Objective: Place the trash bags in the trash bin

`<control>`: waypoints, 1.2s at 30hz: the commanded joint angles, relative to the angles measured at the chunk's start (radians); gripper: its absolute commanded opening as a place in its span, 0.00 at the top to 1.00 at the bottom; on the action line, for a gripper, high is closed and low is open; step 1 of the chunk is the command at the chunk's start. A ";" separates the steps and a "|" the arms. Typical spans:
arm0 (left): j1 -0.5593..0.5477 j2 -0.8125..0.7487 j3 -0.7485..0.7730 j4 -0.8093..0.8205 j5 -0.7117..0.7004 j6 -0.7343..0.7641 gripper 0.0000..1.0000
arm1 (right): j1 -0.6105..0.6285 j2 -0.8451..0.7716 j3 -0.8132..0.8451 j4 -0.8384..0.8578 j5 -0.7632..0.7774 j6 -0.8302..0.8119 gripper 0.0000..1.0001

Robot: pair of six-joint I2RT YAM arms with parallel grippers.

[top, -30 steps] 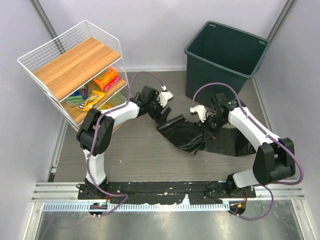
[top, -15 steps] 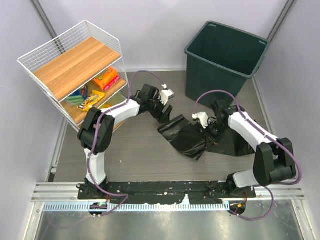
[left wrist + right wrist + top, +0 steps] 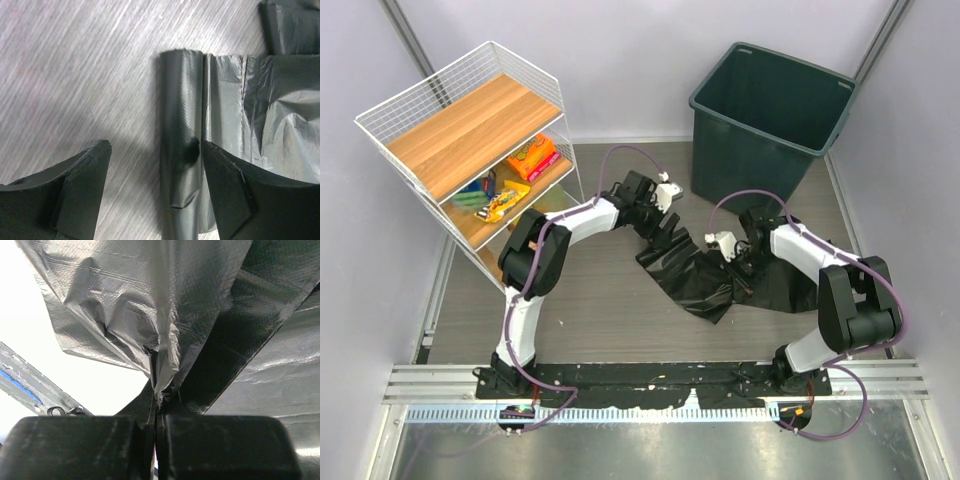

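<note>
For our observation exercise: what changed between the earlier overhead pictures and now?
The left gripper moved right, toward the trash bin, jaws open astride the rolled end of the trash bag. The right gripper, shut on the bag, pulled slightly nearer the bases, dragging its loose corner along. Bin and shelf rack stayed put.

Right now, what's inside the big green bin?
The trash bin shows only bare dark walls inside; the trash bags aren't in it. Its near wall hides some of the bottom.

The top camera looks steeply down over the whole scene; both wrist cameras press close to the same crinkled glossy black plastic trash bags [image 3: 700, 275].
</note>
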 commanded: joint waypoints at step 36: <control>-0.093 0.113 0.106 -0.124 -0.129 0.082 0.66 | -0.032 0.037 0.027 0.038 0.001 0.001 0.99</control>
